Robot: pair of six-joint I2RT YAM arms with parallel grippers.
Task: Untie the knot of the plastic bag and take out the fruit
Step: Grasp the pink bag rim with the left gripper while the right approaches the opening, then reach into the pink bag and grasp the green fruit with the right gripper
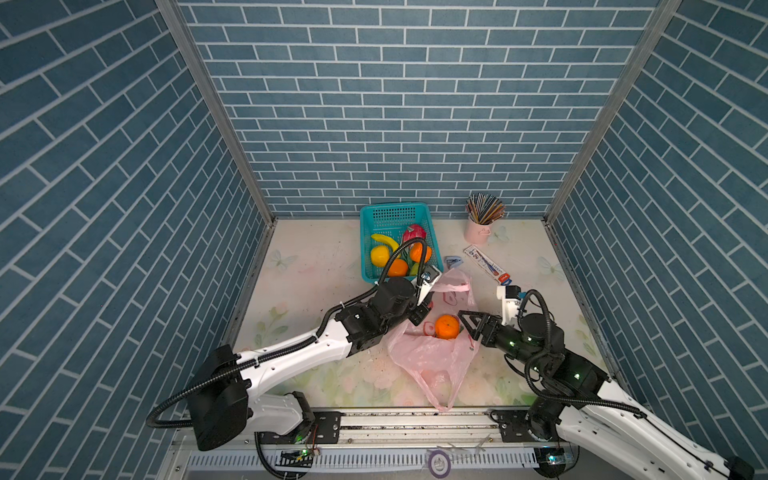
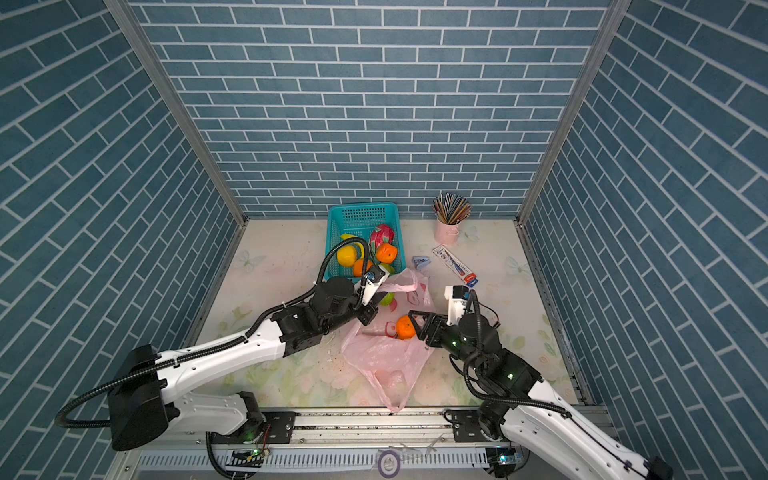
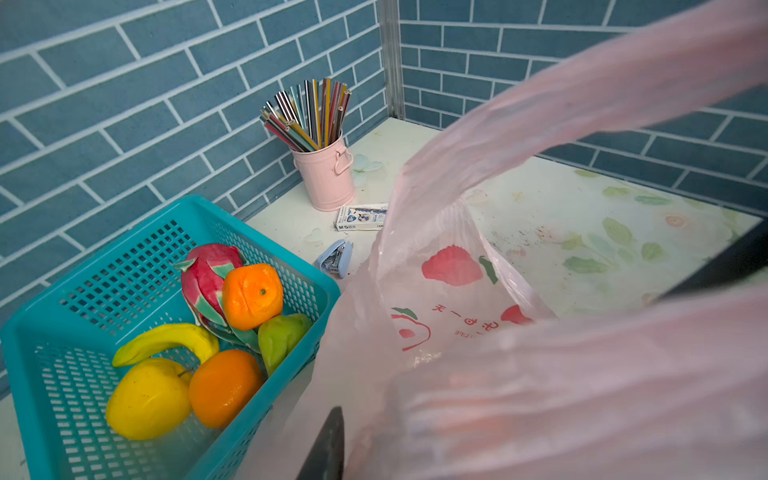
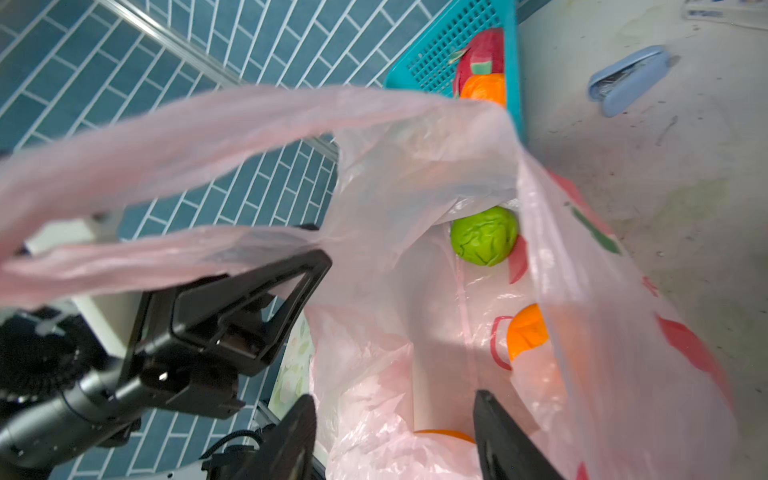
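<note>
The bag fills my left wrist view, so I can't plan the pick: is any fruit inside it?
Observer: Yes. The right wrist view shows a green fruit inside the bag.
Operator: Anything else in there?
Observer: An orange sits in the bag's open mouth in both top views.
Operator: Where's the right gripper?
Observer: The right gripper points into the bag's mouth, jaws apart. I can't tell whether they touch the orange.
</note>
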